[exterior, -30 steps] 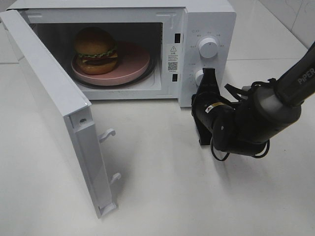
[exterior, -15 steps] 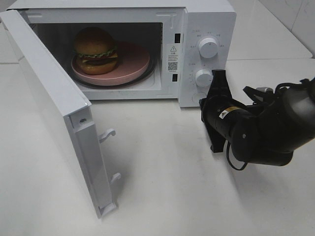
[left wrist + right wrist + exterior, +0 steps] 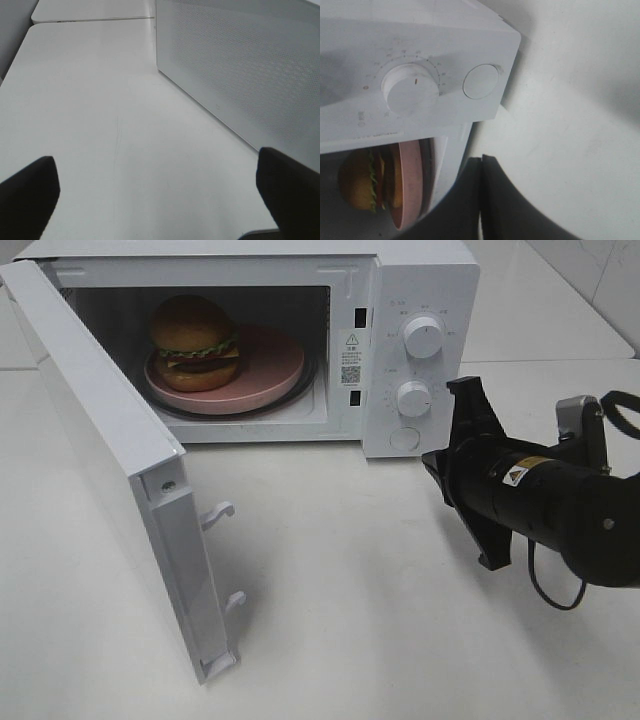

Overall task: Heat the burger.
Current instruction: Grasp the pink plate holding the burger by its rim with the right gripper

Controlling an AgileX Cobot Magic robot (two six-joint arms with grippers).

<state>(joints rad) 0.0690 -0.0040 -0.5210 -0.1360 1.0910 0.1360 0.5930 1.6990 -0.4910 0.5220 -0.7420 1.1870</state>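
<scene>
The burger, with a golden-brown bun, green lettuce and a dark patty, sits on a pink plate inside the white microwave. The microwave door stands wide open to the left. My right gripper is shut and empty. It hovers over the table to the right of the control panel, pointing at it. In the right wrist view the shut gripper faces the lower knob and the round button, with the burger at the edge. My left gripper is open and empty beside the microwave door's perforated outer face.
The panel has an upper knob, a lower knob and a round button. The open door's latch hooks stick out over the white table. A table seam runs behind the microwave.
My right gripper has drawn back to the right and slightly down, away from the lower knob. The burger, plate and door have not moved.
</scene>
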